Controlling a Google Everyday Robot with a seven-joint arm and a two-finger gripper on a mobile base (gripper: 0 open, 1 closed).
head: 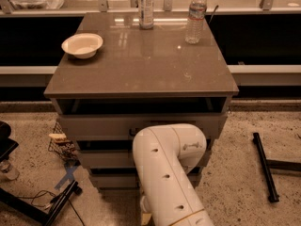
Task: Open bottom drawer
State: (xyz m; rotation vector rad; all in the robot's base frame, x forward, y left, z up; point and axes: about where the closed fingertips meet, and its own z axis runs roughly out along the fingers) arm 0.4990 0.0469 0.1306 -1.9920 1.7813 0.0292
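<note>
The bottom drawer (pixel 113 180) is the lowest, slimmest pale grey front of the cabinet (pixel 141 74). Only its left part shows, and its handle is hidden behind my arm. The middle drawer (pixel 106 159) and the top drawer (pixel 94 125) sit above it. My white arm (pixel 169 173) curves down in front of the drawers' middle. My gripper (pixel 146 211) is low at the frame's bottom edge, in front of the cabinet's base and mostly hidden under the arm.
On the cabinet top stand a white bowl (pixel 82 44) and two plastic bottles (pixel 146 6) (pixel 195 14). A wire basket (pixel 61 145) and black stand legs (pixel 51 204) are on the floor at the left. A black bar (pixel 265 166) lies at the right.
</note>
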